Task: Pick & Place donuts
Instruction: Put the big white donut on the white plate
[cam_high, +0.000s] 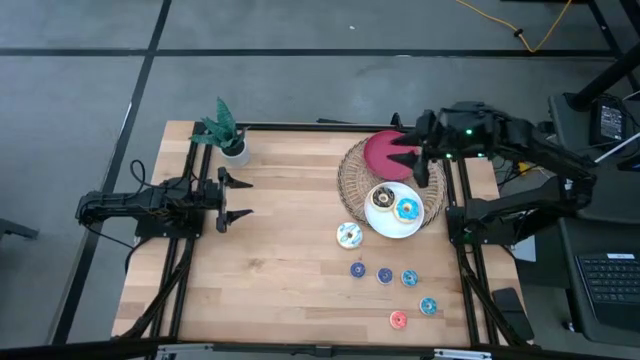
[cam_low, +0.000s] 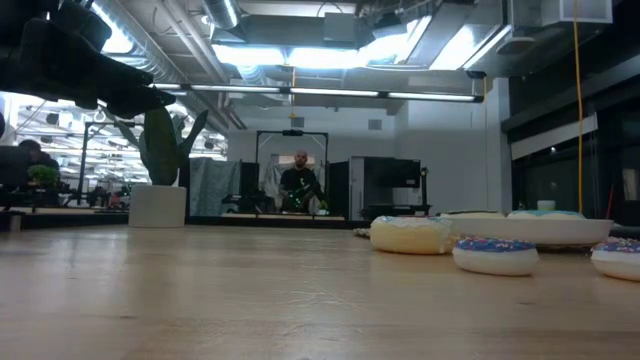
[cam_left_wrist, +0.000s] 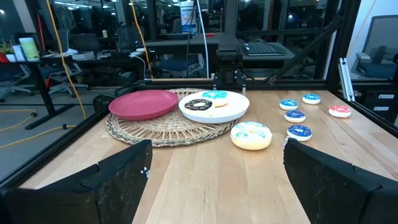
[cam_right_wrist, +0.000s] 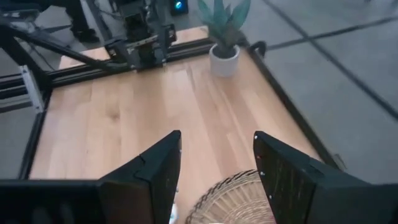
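At the table's left edge the left gripper (cam_high: 233, 197) waits with its fingers spread wide and nothing between them, pointing across bare wood; a small potted plant (cam_high: 224, 130) stands at the far corner just beyond it. Toward the right lies a round wicker mat (cam_high: 352, 178) that carries a red plate (cam_high: 385, 148) and, overlapping its near rim, a white plate (cam_high: 392, 226). The right gripper (cam_high: 414, 159) hangs above the red plate, fingers parted and empty, and hides part of that plate from above. On the white plate sit a dark chocolate donut (cam_high: 382, 198) and a blue-iced donut (cam_high: 407, 209), side by side. A white-iced donut (cam_high: 349, 235) with blue flecks rests on the wood just beside the white plate's left edge. Nearer the front edge four small blue donuts (cam_high: 385, 275) lie scattered in a loose line, with one small pink donut (cam_high: 398, 319) nearest the front.
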